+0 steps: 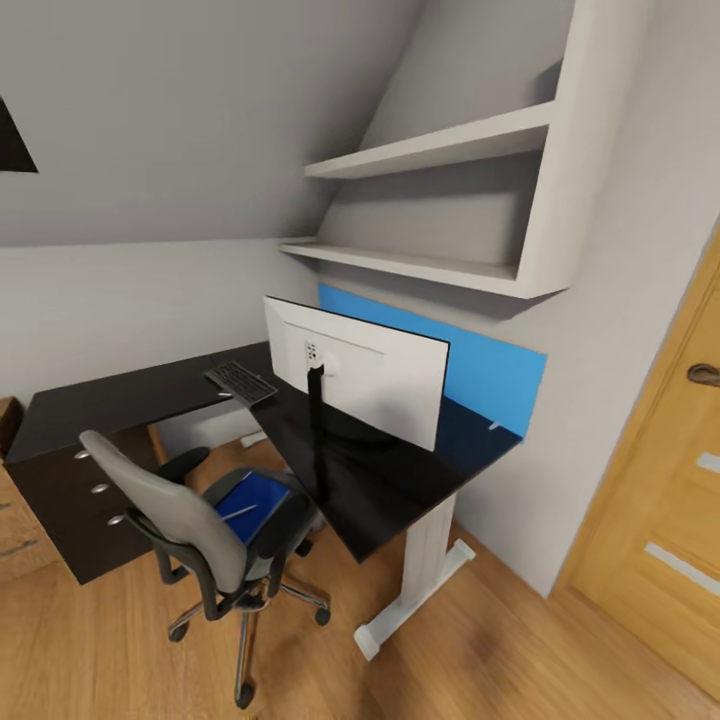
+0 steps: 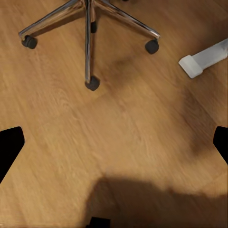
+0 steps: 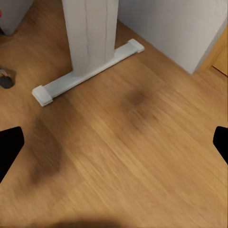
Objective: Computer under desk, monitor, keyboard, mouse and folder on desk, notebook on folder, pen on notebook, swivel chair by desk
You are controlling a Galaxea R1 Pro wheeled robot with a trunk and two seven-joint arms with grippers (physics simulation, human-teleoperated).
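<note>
The black desk [image 1: 120, 400] carries the monitor [image 1: 370, 375], seen from its white back, and the keyboard [image 1: 240, 381] beyond it. The grey swivel chair [image 1: 185, 515] stands in the desk's inner corner. On its seat lies the blue folder [image 1: 250, 498] with a thin pale pen [image 1: 240, 511] across it. I cannot make out the mouse or the notebook. A light-grey box corner [image 3: 14, 9] with a red spot, perhaps the computer, sits past the desk leg [image 3: 90, 33]. My left gripper [image 2: 114, 147] hangs open over bare floor near the chair's base [image 2: 88, 28]. My right gripper [image 3: 114, 147] is open above the floor.
A wooden door [image 1: 670, 480] is at the right. White shelves [image 1: 440, 150] and a blue wall panel [image 1: 490, 375] sit above the desk. The black drawer unit [image 1: 70, 490] and a light wood chest [image 1: 15, 530] are at the left. The desk foot [image 1: 410, 600] juts onto the floor.
</note>
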